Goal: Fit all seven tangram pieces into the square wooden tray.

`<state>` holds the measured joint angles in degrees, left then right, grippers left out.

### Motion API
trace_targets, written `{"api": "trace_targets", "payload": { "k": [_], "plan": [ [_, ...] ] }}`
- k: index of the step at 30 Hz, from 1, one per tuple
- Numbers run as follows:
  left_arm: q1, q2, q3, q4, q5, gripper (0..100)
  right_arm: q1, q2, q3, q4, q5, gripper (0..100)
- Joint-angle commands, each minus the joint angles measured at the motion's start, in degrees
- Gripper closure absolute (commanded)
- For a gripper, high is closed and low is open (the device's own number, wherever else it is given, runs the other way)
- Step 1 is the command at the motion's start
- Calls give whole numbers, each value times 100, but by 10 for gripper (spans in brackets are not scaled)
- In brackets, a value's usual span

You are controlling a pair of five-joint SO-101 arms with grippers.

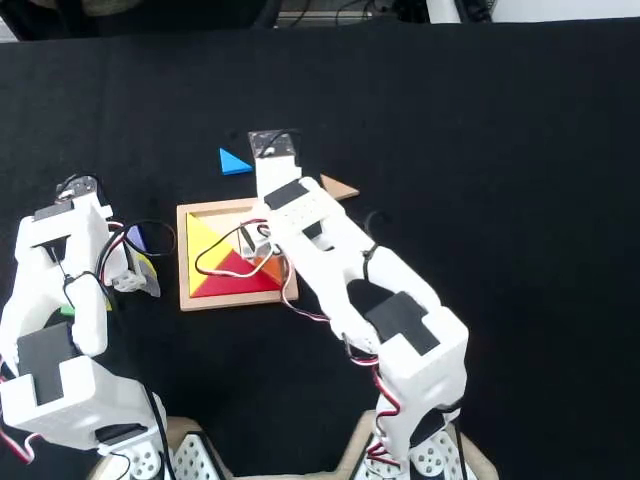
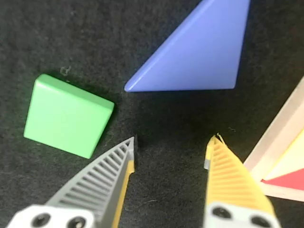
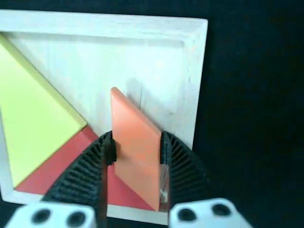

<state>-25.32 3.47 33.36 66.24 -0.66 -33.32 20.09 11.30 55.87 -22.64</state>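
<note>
Pale, unpainted wood grain on the tray (image 3: 194,71). Pieces, each one flat colour: yellow triangle (image 3: 33,109), red triangle (image 3: 61,171), orange piece (image 3: 137,152), green square (image 2: 66,116), violet-blue triangle (image 2: 204,54), bright blue triangle (image 1: 234,162), tan triangle (image 1: 340,187). Black table (image 1: 500,150).

1. The left arm (image 1: 72,300) and right arm (image 1: 345,262) are built of white shells with black servo blocks set in.
2. Red, black and white cables (image 1: 383,390) loop along both arms.
3. The left jaws are ribbed, one grey and one yellow.
4. The right jaws are black and ribbed.
5. Dark screws (image 2: 42,219) sit in the white jaw bases.
</note>
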Motion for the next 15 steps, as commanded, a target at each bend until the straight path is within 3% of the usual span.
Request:
{"api": "trace_targets", "payload": {
  "k": [1, 7, 15],
  "plan": [
    [66, -26, -22, -9, 62, 758, 44, -66, -4, -9, 369, 985],
    [66, -26, -22, -9, 62, 758, 0, -558, 40, 281, 501, 822],
    [66, -26, -22, -9, 62, 758, -26, -1262, 40, 607, 712, 815]
  ]
}}
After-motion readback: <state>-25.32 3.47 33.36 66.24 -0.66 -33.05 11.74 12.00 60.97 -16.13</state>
